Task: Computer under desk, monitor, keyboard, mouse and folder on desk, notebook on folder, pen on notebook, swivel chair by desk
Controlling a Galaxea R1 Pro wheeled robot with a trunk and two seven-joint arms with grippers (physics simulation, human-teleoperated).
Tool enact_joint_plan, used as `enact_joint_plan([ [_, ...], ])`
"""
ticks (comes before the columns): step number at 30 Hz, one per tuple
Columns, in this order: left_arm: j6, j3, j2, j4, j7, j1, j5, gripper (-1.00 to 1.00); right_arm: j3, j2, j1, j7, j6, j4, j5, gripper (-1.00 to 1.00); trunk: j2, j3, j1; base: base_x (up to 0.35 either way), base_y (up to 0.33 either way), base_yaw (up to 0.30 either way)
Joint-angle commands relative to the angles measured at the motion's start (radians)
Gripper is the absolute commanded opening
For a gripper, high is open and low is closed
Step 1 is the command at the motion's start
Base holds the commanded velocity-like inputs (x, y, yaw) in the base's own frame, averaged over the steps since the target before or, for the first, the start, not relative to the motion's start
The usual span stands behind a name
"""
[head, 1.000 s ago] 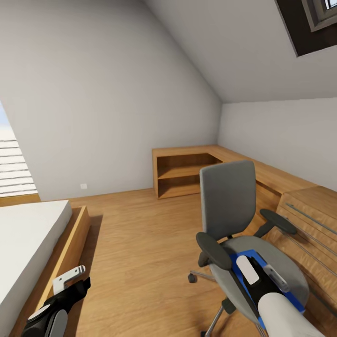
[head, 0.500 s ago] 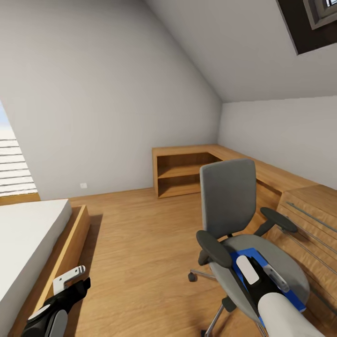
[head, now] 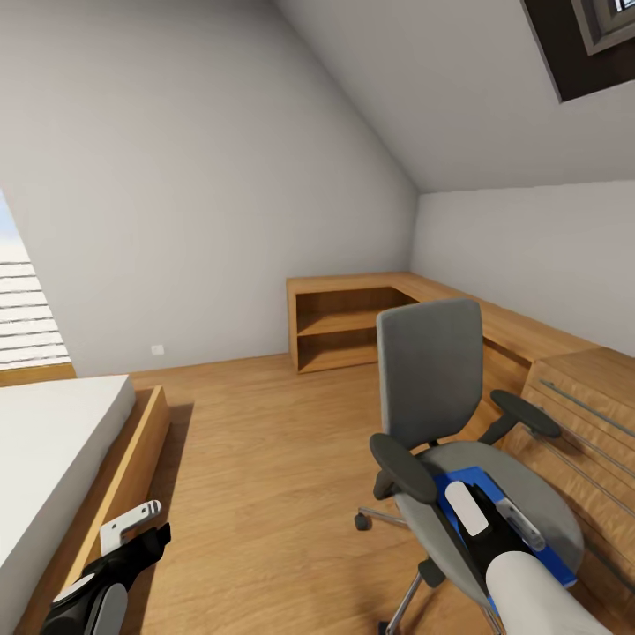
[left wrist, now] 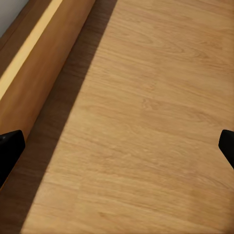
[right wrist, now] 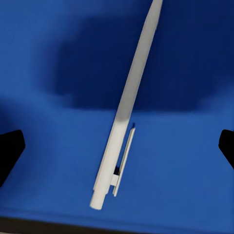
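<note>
Between the open right gripper's (right wrist: 117, 146) fingers, pen (right wrist: 123, 114).

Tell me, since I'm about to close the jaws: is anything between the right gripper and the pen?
Nothing visible. The pen lies bare on the blue folder, between the right gripper's open jaws.

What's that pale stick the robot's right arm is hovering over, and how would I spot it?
Find the grey swivel chair near the wooden desk; on its seat lies a blue folder. The pen is the slim white stick with a side clip lying flat on that blue surface, between the right gripper's open dark fingertips.
</note>
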Motion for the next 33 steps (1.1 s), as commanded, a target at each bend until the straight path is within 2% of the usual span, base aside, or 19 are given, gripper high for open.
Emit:
enact_joint_plan([
  [1,0.003,0.001,-0.001,-0.001,0.007,-0.001,0.011,1.00,0.000,0.000,0.000,-0.004,0.006,-0.002,-0.002,1.00,-0.008,-0.004,0.004,0.000,0.000,0.000],
  [7,0.003,0.001,-0.001,-0.001,0.007,-0.001,0.011,1.00,0.000,0.000,0.000,-0.004,0.006,-0.002,-0.002,1.00,-0.050,-0.023,0.027,0.000,0.000,0.000],
  [20,0.003,0.001,-0.001,-0.001,0.007,-0.001,0.011,1.00,0.000,0.000,0.000,-0.004,0.006,-0.002,-0.002,1.00,-0.050,-0.023,0.027,0.000,0.000,0.000],
  [26,0.003,0.001,-0.001,-0.001,0.007,-0.001,0.011,1.00,0.000,0.000,0.000,-0.004,0.006,-0.002,-0.002,1.00,-0.092,-0.042,0.050,0.000,0.000,0.000],
  [33,0.003,0.001,-0.001,-0.001,0.007,-0.001,0.011,1.00,0.000,0.000,0.000,-0.004,0.006,-0.002,-0.002,1.00,-0.092,-0.042,0.050,0.000,0.000,0.000],
])
